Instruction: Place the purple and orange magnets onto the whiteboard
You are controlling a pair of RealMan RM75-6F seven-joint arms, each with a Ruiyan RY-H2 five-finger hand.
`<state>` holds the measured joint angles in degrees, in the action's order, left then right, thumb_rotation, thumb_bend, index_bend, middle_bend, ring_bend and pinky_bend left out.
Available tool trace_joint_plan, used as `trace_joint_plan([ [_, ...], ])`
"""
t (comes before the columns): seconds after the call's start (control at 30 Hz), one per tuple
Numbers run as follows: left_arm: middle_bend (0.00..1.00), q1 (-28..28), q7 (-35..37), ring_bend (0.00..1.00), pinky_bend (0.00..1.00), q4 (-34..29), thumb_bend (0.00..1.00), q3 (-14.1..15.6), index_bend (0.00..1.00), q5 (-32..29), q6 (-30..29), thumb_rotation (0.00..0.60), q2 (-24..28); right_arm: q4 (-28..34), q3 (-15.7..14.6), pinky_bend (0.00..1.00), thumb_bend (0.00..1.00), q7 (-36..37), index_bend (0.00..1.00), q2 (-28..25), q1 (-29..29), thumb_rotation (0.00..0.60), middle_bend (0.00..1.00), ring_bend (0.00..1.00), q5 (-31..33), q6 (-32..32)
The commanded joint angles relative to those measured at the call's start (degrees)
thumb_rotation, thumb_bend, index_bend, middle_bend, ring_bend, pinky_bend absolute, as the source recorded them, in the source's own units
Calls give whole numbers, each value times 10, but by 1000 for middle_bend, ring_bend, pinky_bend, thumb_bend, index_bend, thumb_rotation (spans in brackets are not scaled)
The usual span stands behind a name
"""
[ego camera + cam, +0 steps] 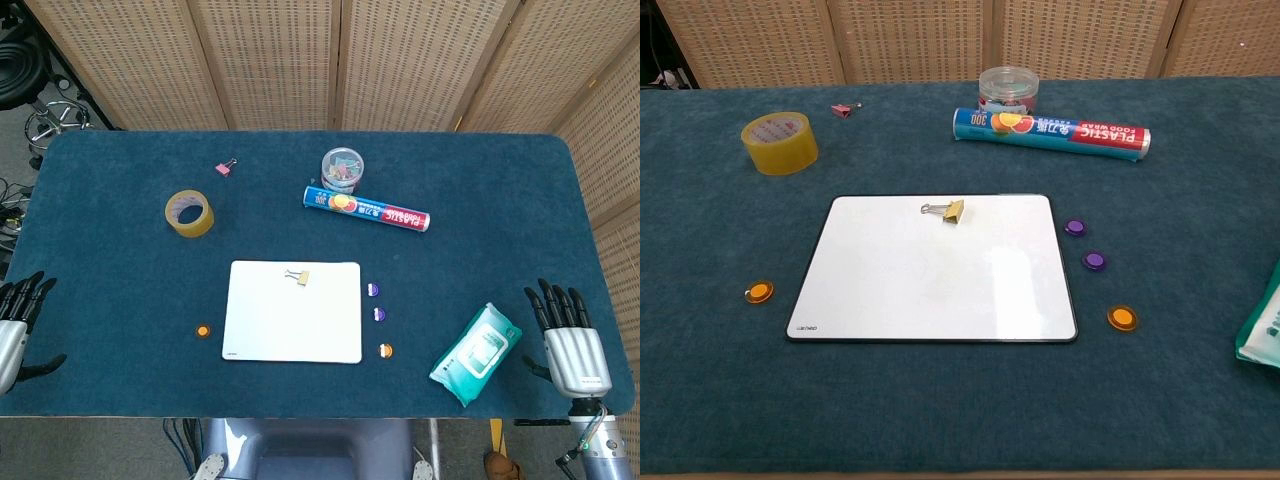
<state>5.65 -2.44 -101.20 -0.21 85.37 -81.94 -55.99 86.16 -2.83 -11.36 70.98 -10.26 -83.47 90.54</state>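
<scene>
The whiteboard (292, 311) (933, 267) lies flat in the middle of the blue table. Two purple magnets (373, 289) (379, 314) sit just off its right edge, seen as well in the chest view (1074, 227) (1095, 260). One orange magnet (386, 350) (1122, 318) lies below them, near the board's right corner. Another orange magnet (202, 329) (759, 291) lies left of the board. My left hand (18, 318) hovers open at the table's left edge. My right hand (568, 335) hovers open at the right edge. Both hold nothing, far from the magnets.
A gold binder clip (297, 275) (949, 210) sits on the board's top edge. A yellow tape roll (189, 213), a pink clip (227, 168), a clear jar of clips (343, 169) and a plastic wrap box (366, 208) lie behind. A wet-wipes pack (477, 353) lies near my right hand.
</scene>
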Motion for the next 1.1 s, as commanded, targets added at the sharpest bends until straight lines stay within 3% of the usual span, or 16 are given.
trace_joint_plan([
  [0.03, 0, 0, -1, 0, 0, -1, 112, 1, 0, 0, 0, 600, 0, 3, 7, 0, 0, 6, 0, -4, 5, 600, 0, 0, -2, 2],
  [0.23, 0, 1, -5, 0, 0, -4, 112, 1, 0, -1, 5, 600, 1, 25, 19, 0, 0, 31, 0, -6, -5, 600, 0, 0, -22, -21],
  [0.4, 0, 2, -8, 0, 0, -6, 111, 0, 0, 1, 5, 600, 0, 73, 41, 0, 0, 51, 62, -16, -58, 600, 0, 0, -31, -96],
  [0.57, 0, 3, -7, 0, 0, -6, 111, -3, 0, -9, 8, 600, 1, 97, 91, 0, 0, 32, 180, 13, -141, 600, 0, 0, -2, -202],
  [0.8, 0, 3, 0, 0, 0, -3, 111, -8, 0, -22, 12, 600, 3, 59, 138, 0, 73, -5, 279, 90, -220, 600, 0, 0, 75, -303],
  [1.1, 0, 8, 3, 0, 0, -1, 112, -12, 0, -38, 24, 600, 5, -16, 158, 0, 80, -48, 350, 170, -276, 600, 0, 0, 149, -363],
])
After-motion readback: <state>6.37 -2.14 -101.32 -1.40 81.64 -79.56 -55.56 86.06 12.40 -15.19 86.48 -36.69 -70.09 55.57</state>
